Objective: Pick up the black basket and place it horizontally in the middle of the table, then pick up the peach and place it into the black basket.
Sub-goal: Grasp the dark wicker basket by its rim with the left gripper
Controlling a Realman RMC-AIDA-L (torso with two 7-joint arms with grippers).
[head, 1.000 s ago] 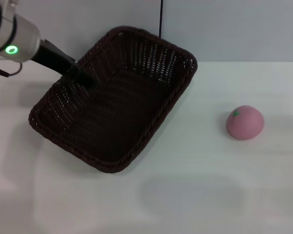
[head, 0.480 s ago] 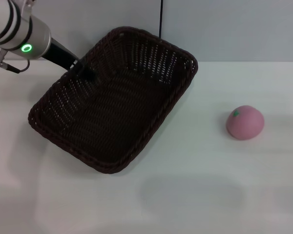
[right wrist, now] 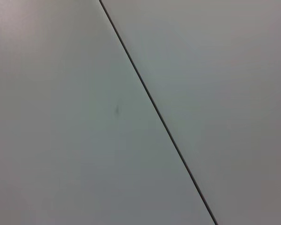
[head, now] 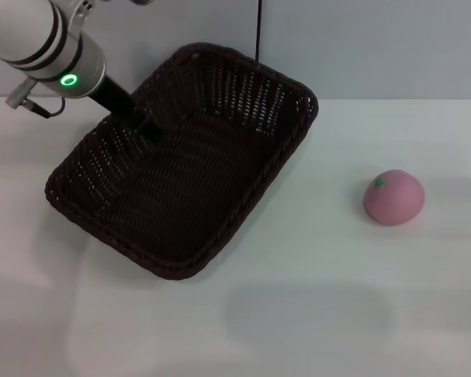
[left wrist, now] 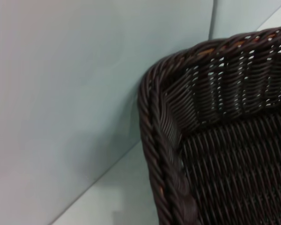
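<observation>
At the left gripper [head: 145, 129]: dark fingers sit at the black basket [head: 180, 165] far-left rim; whether they pinch the weave or stand spread, cannot tell.
Right gripper: not seen; its wrist view shows only a blank wall.
Basket position: on the table [head: 314, 314], directly under and in front of the gripper.
Long axis: diagonal, near-left to far-right; not yet horizontal.
Step advice: grip the braided rim firmly, lift slightly, rotate level, set down centrally.
Peach [head: 393, 197]: well apart, to the gripper's right.
</observation>
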